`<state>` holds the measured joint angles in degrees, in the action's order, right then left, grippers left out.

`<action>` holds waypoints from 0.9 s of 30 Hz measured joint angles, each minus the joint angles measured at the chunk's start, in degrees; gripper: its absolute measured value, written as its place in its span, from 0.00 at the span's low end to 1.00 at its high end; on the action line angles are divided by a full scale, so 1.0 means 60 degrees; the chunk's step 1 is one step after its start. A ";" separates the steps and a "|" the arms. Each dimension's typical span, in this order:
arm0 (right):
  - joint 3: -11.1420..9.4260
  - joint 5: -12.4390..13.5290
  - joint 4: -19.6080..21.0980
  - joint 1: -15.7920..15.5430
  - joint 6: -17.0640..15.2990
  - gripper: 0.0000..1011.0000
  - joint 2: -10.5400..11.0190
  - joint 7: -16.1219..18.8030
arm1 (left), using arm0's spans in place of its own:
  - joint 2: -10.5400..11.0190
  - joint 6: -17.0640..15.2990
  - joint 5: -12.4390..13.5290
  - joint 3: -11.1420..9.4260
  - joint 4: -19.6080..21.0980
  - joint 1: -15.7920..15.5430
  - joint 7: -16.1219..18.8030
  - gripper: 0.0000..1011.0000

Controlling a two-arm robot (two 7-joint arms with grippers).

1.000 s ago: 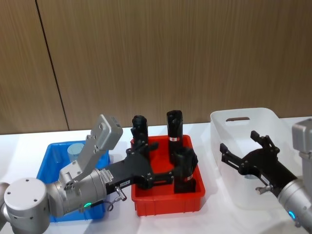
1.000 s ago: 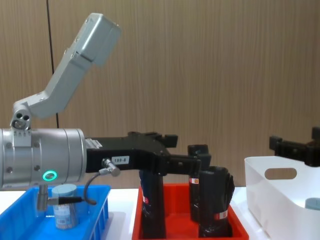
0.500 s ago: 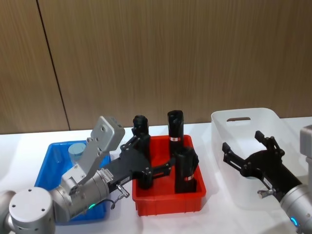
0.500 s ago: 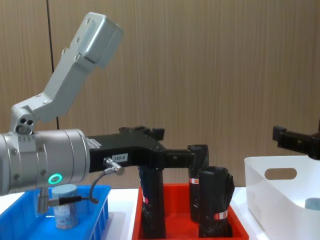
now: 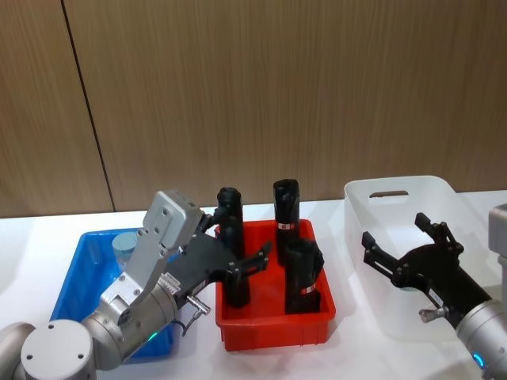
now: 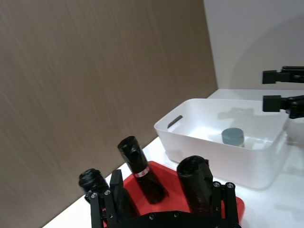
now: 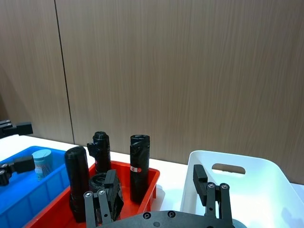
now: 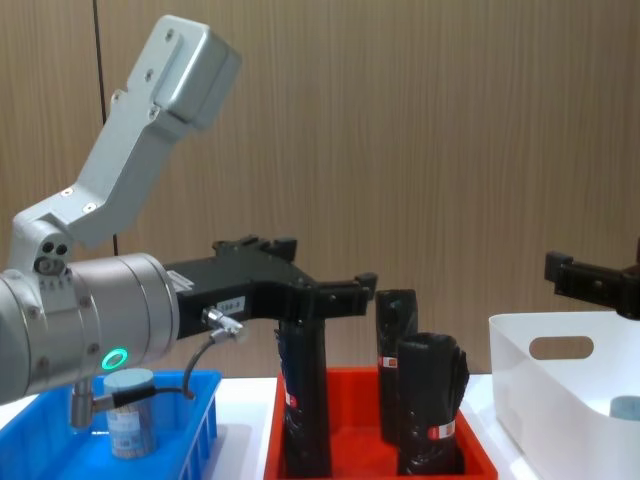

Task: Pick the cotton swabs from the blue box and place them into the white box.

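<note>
We should centre our spread left gripper point(image 5: 238, 241), above the red tray point(image 5: 273, 331), over the jar point(image 5: 123, 244) in the blue box point(image 5: 75, 269); the right gripper point(image 5: 398, 237) hangs spread over the white box point(image 5: 396, 185).

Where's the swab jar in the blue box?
In the head view, the cotton swab jar stands at the far end of the blue box, on the robot's left.

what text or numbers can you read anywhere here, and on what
No text reads clearly.
White sticker on the left gripper: digits, too blurred.
Red-white bands on the black rolls: too small.
Label on the cotton swabs jar: too small.
</note>
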<state>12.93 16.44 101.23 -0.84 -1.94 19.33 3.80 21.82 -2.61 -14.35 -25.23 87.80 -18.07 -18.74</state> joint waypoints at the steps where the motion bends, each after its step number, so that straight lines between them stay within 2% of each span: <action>1: 0.0001 0.0000 0.0000 0.0000 0.0000 0.99 0.0000 0.0000 | 0.0000 0.0000 0.0000 0.0000 0.0000 0.0000 0.0000 0.99; 15: 0.0003 0.0003 0.0000 0.0001 -0.0002 0.99 0.0001 0.0004 | 0.0011 0.0197 0.0310 -0.0089 0.0574 0.0483 0.1915 0.99; 22: 0.0002 0.0003 -0.0001 0.0000 -0.0003 0.99 0.0001 0.0004 | 0.0015 0.0274 0.0431 -0.0122 0.0798 0.0661 0.2664 0.99; 27: 0.0002 0.0003 -0.0001 0.0001 -0.0003 0.99 0.0001 0.0004 | 0.0015 0.0305 0.0473 -0.0135 0.0883 0.0735 0.2937 0.99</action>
<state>12.94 16.46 101.23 -0.84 -1.96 19.34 3.83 21.91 -0.78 -11.51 -26.04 93.10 -13.66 -1.12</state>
